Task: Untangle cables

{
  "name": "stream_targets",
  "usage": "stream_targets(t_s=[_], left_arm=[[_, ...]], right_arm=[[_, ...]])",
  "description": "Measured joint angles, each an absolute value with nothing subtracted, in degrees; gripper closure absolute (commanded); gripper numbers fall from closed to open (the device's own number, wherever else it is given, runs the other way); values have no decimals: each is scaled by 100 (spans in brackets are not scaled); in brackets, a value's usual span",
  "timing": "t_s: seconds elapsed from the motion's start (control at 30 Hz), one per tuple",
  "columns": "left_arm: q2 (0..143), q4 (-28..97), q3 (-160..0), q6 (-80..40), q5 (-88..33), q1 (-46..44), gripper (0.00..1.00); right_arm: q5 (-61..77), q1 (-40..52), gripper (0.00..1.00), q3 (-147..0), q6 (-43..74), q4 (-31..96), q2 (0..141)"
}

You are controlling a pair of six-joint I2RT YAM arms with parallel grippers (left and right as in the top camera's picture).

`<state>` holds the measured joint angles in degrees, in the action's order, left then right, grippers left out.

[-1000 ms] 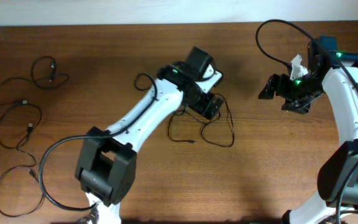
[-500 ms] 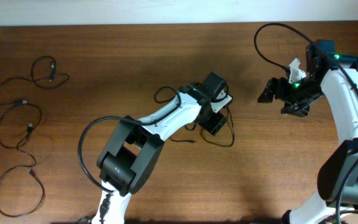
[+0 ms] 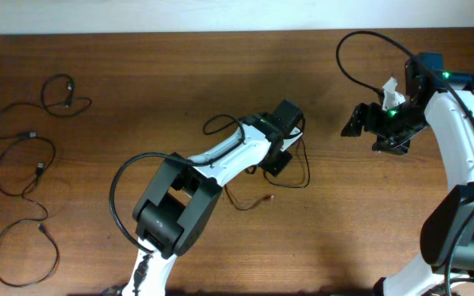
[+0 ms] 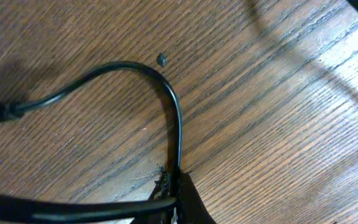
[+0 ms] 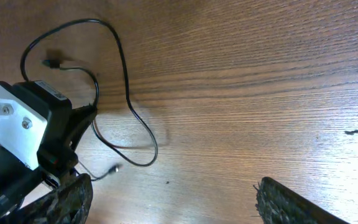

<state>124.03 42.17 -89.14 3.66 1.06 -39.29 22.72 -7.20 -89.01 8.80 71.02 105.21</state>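
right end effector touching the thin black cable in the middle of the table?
Apart. The right wrist view shows the right end effector open above bare wood, with the thin black cable looped well off to one side; overhead agrees.

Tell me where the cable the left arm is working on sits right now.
In the overhead view, the cable lies mid-table, looping just right of and below the left gripper, with a loose end trailing toward the table's front. The right gripper hovers off to its right.

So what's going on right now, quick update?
Left gripper down at the middle cable, pinching it at the tip. Right gripper open, holding nothing, off to the side. More cables loose at table's left edge. Nothing blocking.
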Motion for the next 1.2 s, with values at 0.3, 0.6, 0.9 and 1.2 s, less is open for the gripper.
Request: stream_targets(t_s=[0.3,0.6,0.9,1.2], left_arm=[[12508,6652,-13447,368,327,-1977,100],[13826,2757,-14143,346,331,762,33],[14361,3994,-14230,145,196,1179,1],[10436,8007,-14606,104,-239,-106,1]], right_arm=[[2270,-720,15,-8895,884,7140,10521],[2268,-720,15,-8890,878,7135,10527],[2265,-720,23,-8892,871,7122,10527],[2049,-722,17,-9129,631,7813,8466]])
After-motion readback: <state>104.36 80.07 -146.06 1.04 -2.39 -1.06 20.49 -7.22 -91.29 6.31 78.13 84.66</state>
